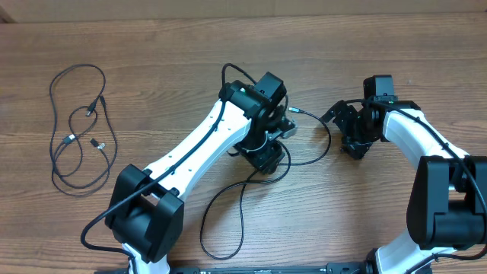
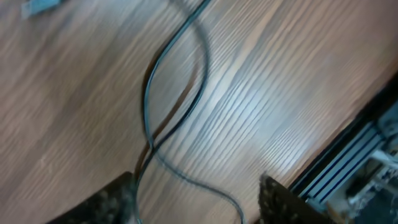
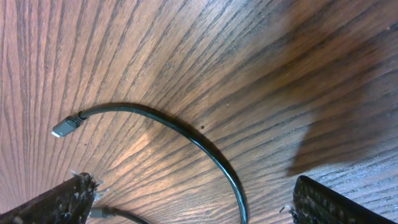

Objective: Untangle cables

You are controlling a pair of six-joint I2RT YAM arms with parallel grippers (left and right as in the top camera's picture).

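Observation:
Two thin black cables [image 1: 76,129] lie looped together at the far left of the table, plug tips inside the loops. Another black cable [image 1: 242,217] runs from a silvery plug [image 1: 294,111] near the middle, under my left gripper [image 1: 266,154], and loops toward the front edge. In the left wrist view its strands [image 2: 149,106] cross on the wood and pass between my left gripper [image 2: 196,205], whose jaws stand apart, the strand lying loose. My right gripper [image 3: 193,202] hovers open over a curved stretch of cable [image 3: 186,134] ending in a silvery plug [image 3: 62,129].
The wooden table [image 1: 380,228] runs the full width. A black metal rail [image 2: 348,168] edges it near my left gripper. My right gripper [image 1: 351,137] sits right of the centre cable, the two arms close together mid-table.

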